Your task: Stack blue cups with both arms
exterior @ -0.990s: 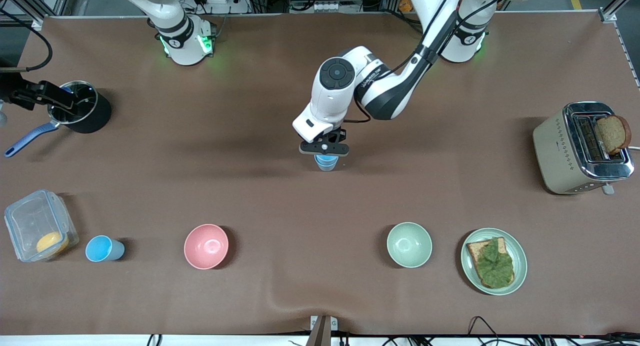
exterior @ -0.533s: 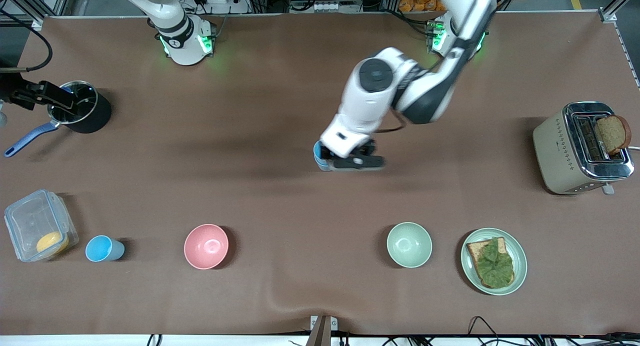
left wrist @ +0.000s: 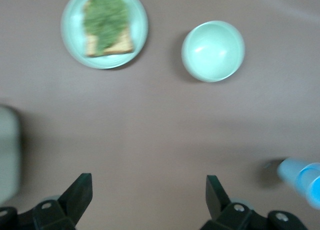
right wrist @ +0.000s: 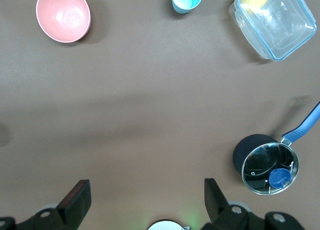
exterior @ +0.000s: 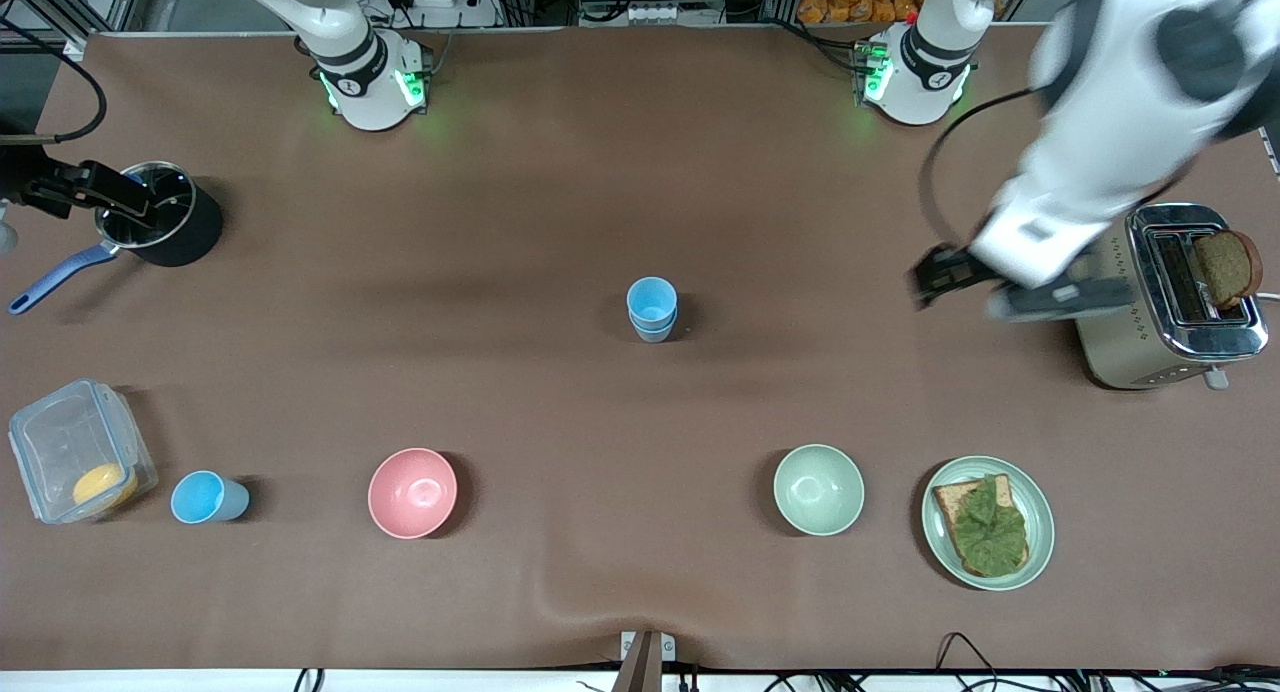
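Since the earlier frame the left gripper [exterior: 1010, 290] has let go of the stacked blue cups [exterior: 652, 309] at mid-bench and swung away toward the toaster [exterior: 1165, 297], its jaws spread apart with nothing between them. One loose blue cup [exterior: 206, 497] stands upright near the front camera at the right arm's end of the bench, between the plastic container [exterior: 80, 450] and the pink bowl [exterior: 412, 492]. So the right arm is the nearer one, and its right gripper [right wrist: 145, 202], jaws apart and empty, waits high above the bench near its base, with the saucepan [right wrist: 267, 166] in its view.

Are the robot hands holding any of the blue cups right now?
No, nothing is held. The left tool is open and empty in the air beside the toaster. The right tool is open and empty too. The stacked cups stand alone.
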